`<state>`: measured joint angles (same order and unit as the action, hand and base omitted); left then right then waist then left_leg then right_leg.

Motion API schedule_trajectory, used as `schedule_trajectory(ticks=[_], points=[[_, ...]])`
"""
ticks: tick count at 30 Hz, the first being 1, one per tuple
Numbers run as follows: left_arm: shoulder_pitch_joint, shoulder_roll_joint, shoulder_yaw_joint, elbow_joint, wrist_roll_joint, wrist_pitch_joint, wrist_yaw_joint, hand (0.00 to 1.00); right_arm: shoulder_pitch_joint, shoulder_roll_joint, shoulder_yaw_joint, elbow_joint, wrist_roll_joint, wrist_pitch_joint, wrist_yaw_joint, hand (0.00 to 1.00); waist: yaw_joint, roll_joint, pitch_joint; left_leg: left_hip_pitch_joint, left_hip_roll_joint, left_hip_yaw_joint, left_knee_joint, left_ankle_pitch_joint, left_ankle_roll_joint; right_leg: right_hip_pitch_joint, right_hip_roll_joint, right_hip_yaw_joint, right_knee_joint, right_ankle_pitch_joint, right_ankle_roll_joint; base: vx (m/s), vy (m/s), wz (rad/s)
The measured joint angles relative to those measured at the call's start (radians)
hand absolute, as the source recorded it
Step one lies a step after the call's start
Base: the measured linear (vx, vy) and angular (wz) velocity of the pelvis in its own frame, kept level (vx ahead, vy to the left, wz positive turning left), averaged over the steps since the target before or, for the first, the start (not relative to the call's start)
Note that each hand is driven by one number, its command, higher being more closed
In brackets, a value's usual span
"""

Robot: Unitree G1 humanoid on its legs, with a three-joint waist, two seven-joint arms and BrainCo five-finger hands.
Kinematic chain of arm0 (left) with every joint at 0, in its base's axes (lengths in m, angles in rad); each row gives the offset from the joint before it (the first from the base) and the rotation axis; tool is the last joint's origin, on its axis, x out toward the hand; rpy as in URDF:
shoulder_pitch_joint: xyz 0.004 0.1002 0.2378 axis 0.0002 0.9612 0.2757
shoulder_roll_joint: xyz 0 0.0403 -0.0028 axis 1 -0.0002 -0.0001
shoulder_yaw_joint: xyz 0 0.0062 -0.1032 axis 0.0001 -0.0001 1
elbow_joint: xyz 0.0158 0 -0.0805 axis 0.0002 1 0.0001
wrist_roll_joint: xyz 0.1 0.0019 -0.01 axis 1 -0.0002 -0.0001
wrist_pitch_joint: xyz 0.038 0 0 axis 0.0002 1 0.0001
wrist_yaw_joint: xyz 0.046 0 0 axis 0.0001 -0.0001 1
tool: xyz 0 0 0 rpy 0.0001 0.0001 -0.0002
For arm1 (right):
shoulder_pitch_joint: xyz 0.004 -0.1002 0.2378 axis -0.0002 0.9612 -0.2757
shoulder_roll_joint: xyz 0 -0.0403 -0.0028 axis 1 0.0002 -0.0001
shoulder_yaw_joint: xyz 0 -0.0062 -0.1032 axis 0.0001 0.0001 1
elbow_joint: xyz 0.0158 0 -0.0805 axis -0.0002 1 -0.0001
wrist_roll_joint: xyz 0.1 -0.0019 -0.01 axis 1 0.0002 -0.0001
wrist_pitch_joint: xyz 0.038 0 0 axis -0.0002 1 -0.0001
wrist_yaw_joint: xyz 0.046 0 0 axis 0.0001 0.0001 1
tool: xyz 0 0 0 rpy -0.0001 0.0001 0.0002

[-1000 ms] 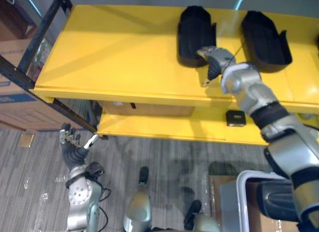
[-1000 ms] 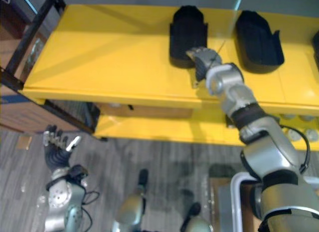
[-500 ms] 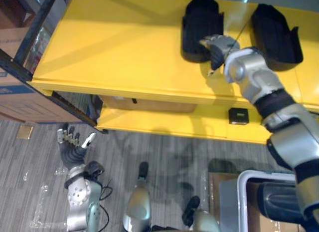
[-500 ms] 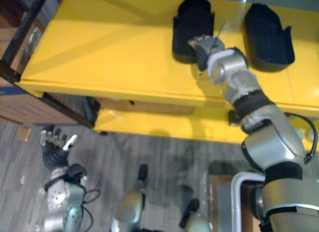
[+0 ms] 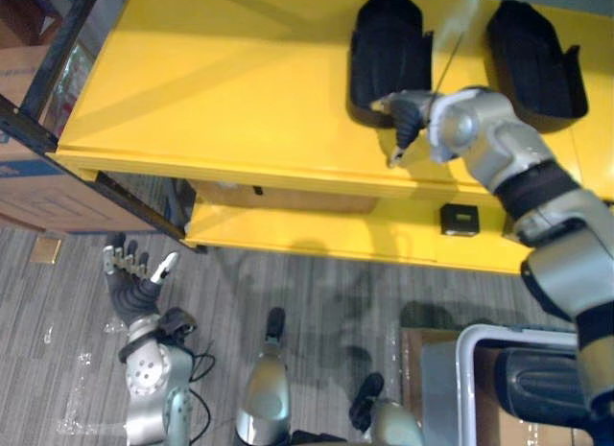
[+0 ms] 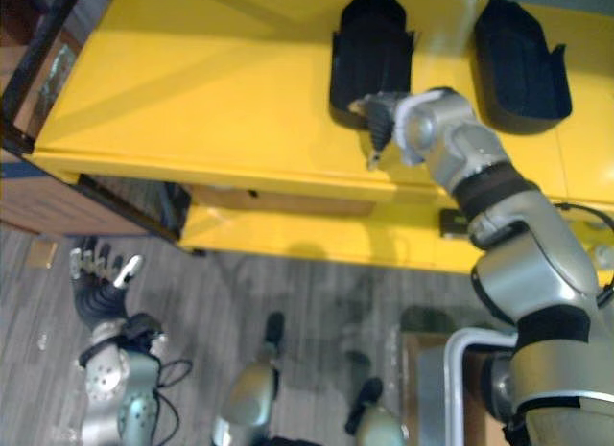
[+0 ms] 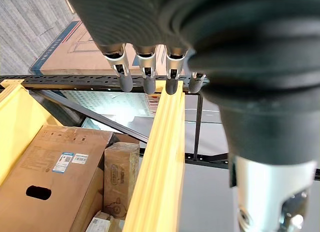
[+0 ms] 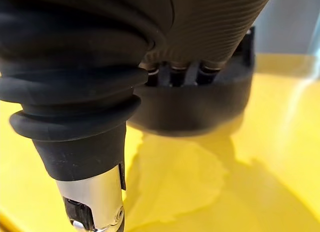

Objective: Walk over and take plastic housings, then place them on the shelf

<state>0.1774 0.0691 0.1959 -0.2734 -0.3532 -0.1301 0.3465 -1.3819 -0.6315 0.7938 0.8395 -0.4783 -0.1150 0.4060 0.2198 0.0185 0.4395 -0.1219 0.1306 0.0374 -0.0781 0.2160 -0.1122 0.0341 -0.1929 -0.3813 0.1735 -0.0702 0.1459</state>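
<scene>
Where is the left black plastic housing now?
In the eye views the left black plastic housing lies on the yellow top shelf, right of centre, beside the second black housing, with the right hand at its near end.

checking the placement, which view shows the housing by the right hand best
The left eye view: the whole black housing lies on the yellow shelf, with the right hand at its near end. The right eye view shows much the same. The right wrist view catches just its near wall, very close up.
</scene>
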Motion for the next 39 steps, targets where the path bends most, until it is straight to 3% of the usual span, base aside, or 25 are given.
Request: schedule_trajectory(ticks=[4,8,12,13,15,16,17,18,19,22,24,26,29,31,34,37,39], points=[[0.000,0.000,0.000,0.000,0.000,0.001,-0.002,0.00,-0.002,0.000,0.001,0.000,0.003,-0.032,-0.011,0.00,0.004,0.000,0.000,-0.001,0.000,0.001,0.000,0.000,0.000,0.001,0.001,0.000,-0.005,0.003,0.002,0.00,0.000,0.00],[0.000,0.000,0.000,0.000,0.000,0.001,-0.003,0.00,-0.016,0.000,0.001,0.000,0.002,-0.037,-0.022,0.00,0.006,-0.003,0.002,-0.001,0.000,0.001,0.000,0.000,0.000,0.002,0.001,0.000,-0.008,0.004,0.002,0.00,0.000,0.00],[0.000,0.000,-0.001,0.000,-0.001,0.001,-0.001,0.00,-0.019,-0.003,0.000,0.000,-0.007,-0.035,-0.144,0.00,0.010,-0.006,0.002,-0.001,-0.001,0.001,0.000,0.000,0.000,0.003,0.001,0.000,-0.010,0.005,0.003,0.00,0.000,0.00],[0.000,0.000,-0.002,0.000,-0.001,0.001,0.001,0.00,-0.019,-0.003,-0.004,0.000,-0.007,-0.034,-0.195,0.00,0.010,-0.006,0.002,-0.001,0.000,0.001,0.000,0.000,0.000,0.002,0.001,0.000,-0.010,0.005,0.003,0.00,0.000,0.00],[0.000,0.000,-0.009,0.000,-0.003,-0.001,0.004,0.00,-0.014,0.001,-0.053,0.000,-0.058,-0.016,-0.413,0.00,0.012,-0.006,0.002,-0.002,0.000,0.002,0.000,0.000,0.000,0.001,0.001,0.001,-0.012,0.006,0.003,0.00,0.000,0.00],[0.000,0.001,-0.019,0.001,-0.006,-0.002,0.007,0.00,-0.001,0.017,-0.149,-0.002,-0.091,-0.008,-0.567,0.00,0.014,-0.006,0.002,-0.003,-0.001,0.003,0.000,0.000,0.000,0.000,0.001,0.001,-0.013,0.007,0.003,0.00,0.000,0.00],[0.000,0.000,-0.024,0.001,-0.014,-0.005,0.008,0.00,0.006,0.030,-0.205,-0.004,-0.101,-0.006,-0.650,0.00,0.014,-0.006,0.002,-0.004,-0.001,0.004,0.000,0.000,0.000,0.000,0.001,0.002,-0.014,0.007,0.003,0.00,0.000,0.00],[-0.001,0.000,-0.030,0.002,-0.035,-0.010,0.009,0.00,0.015,0.062,-0.309,-0.008,-0.138,-0.003,-0.803,0.00,0.014,-0.005,0.002,-0.004,-0.001,0.005,0.000,0.000,0.000,-0.002,0.001,0.003,-0.014,0.007,0.003,0.00,0.000,-0.03],[-0.001,0.000,-0.038,0.003,-0.035,-0.024,0.010,0.00,0.023,0.085,-0.379,-0.019,-0.167,0.004,-0.912,0.00,0.012,-0.005,0.002,-0.004,-0.001,0.007,0.000,0.000,0.000,-0.004,0.000,0.004,-0.014,0.007,0.003,0.00,0.000,-0.03],[-0.001,0.000,-0.055,0.004,-0.041,-0.055,0.008,0.00,0.067,0.099,-0.428,-0.083,-0.194,0.002,-1.064,0.00,0.006,-0.005,0.002,-0.004,-0.003,0.011,0.000,0.000,0.000,-0.008,-0.002,0.008,-0.013,0.007,0.003,0.00,0.000,-0.01],[-0.001,0.000,-0.058,0.010,-0.042,-0.080,0.008,0.00,0.113,0.100,-0.467,-0.168,-0.191,-0.012,-1.089,0.00,-0.002,-0.005,0.002,-0.004,-0.003,0.014,0.000,0.000,0.000,-0.009,-0.003,0.011,-0.013,0.008,0.004,0.00,0.000,-0.02],[0.000,0.000,-0.059,0.012,-0.043,-0.096,0.007,0.00,0.181,0.101,-0.547,-0.328,-0.111,-0.040,-1.097,0.00,-0.021,-0.005,0.002,-0.001,-0.003,0.020,0.000,0.000,0.000,-0.010,-0.003,0.019,-0.016,0.011,0.005,0.00,-0.002,-0.08],[-0.001,0.000,-0.057,0.012,-0.042,-0.122,0.010,0.00,0.323,0.100,-0.683,-0.586,0.139,-0.083,-1.011,0.00,-0.065,-0.007,-0.005,0.020,-0.004,0.038,-0.001,-0.003,0.004,0.007,-0.002,0.034,-0.037,0.026,0.009,0.00,-0.010,-0.19],[-0.005,0.000,-0.054,0.019,-0.040,-0.127,0.034,0.00,0.528,0.101,-0.797,-0.771,0.328,-0.124,-0.895,0.00,-0.092,-0.012,-0.056,0.034,-0.002,0.075,-0.001,-0.014,0.007,0.008,-0.001,0.067,-0.061,0.044,0.013,0.01,0.002,-0.40],[-0.006,0.000,-0.042,0.020,-0.032,-0.131,0.048,0.00,0.765,0.126,-0.922,-0.901,0.477,-0.162,-0.792,0.00,-0.131,-0.017,-0.116,0.058,0.000,0.113,-0.003,-0.029,0.005,0.014,-0.001,0.102,-0.082,0.054,0.017,0.02,-0.001,-0.43],[-0.001,-0.001,-0.010,0.033,-0.020,-0.141,0.073,0.00,1.136,0.266,-1.132,-1.023,0.657,-0.213,-0.684,0.00,-0.196,-0.024,-0.199,0.103,0.016,0.177,-0.009,-0.055,-0.007,0.020,0.008,0.159,-0.101,0.057,0.018,0.01,-0.019,-0.55],[0.000,-0.012,0.001,0.054,-0.017,-0.150,0.074,0.00,1.271,0.352,-1.194,-1.029,0.727,-0.237,-0.665,0.00,-0.223,-0.024,-0.212,0.126,0.023,0.200,-0.010,-0.058,-0.008,0.024,0.015,0.186,-0.104,0.057,0.017,0.00,-0.029,-0.54]])
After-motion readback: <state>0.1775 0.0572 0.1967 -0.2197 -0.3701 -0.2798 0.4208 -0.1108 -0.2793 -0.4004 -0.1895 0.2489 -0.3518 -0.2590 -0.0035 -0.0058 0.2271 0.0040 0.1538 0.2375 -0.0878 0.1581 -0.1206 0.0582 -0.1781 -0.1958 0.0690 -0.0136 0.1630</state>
